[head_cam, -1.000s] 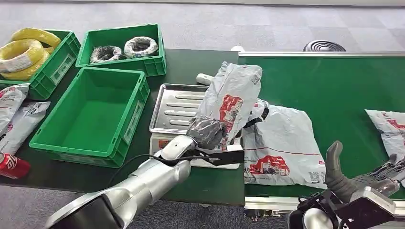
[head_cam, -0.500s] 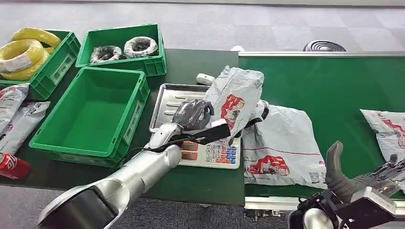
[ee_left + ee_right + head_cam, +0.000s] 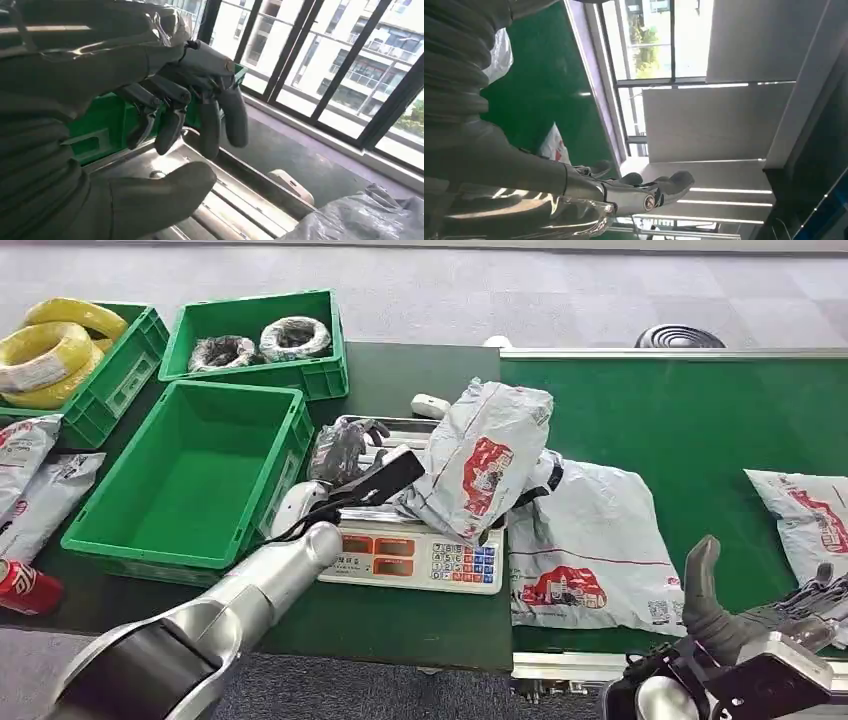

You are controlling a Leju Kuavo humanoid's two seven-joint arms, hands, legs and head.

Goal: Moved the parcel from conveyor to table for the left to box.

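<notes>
Head view | parcel (image 3: 487, 455) leaning on scale (image 3: 415, 555) | green bin (image 3: 190, 480) beside | both hands' fingers apart, empty

So from where I'm driving, my left hand (image 3: 340, 448) sits empty over the scale's metal tray (image 3: 352, 478), with the empty green bin (image 3: 195, 475) right beside it as open room. The grey parcel (image 3: 480, 455) leans across the tray's right end, blocking that way. Behind, a small white remote (image 3: 429, 405) and the bin with wrapped coils (image 3: 258, 340) crowd the table (image 3: 400, 375). Right hand (image 3: 760, 615) hangs low by the conveyor (image 3: 700, 430), with a flat parcel (image 3: 590, 540) beside it.
</notes>
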